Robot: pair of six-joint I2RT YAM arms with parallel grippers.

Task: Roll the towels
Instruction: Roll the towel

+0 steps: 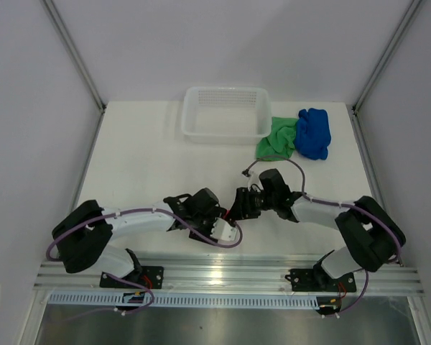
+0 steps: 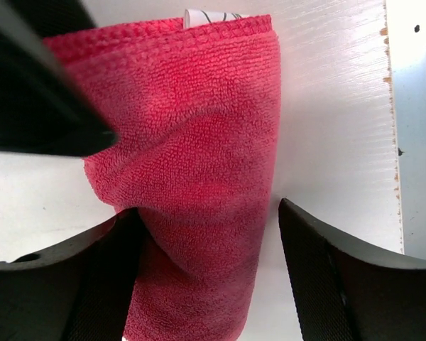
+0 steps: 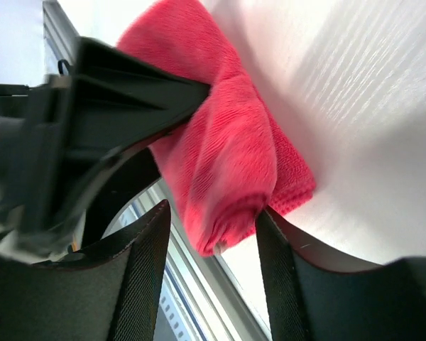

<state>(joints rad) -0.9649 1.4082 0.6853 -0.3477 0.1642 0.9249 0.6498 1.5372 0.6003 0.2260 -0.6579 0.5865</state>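
The two claws meet nose to nose over the near middle of the surface (image 1: 144, 158). The pink towel (image 2: 199, 177) lies between them as a loose, fat roll on the white top.

The left claw (image 2: 202, 234) stands wide, astride the roll. One of its fingers (image 2: 92, 284) rests against the side of the cloth. The other finger stands clear, with a strip of bare surface between it and the cloth. A small white tag (image 2: 211, 15) peeks out at the end of the roll farthest from this claw.

The right claw (image 3: 213, 227) has its jaws part-way apart around the end nearest it, and the cloth sits loose between them rather than pinched. The dark body of the left claw crosses over part of the roll and hides it from the right wrist view. From above, both wrists cover the pink towel almost wholly.

A metal rail (image 2: 412, 142) runs just beside the roll, on the near side of the claws. Well beyond both claws, at the far edge, sits a white mesh basket (image 1: 226, 115). Just beside it lies the crumpled green towel (image 1: 276, 138), which touches the bunched blue towel (image 1: 314, 133).
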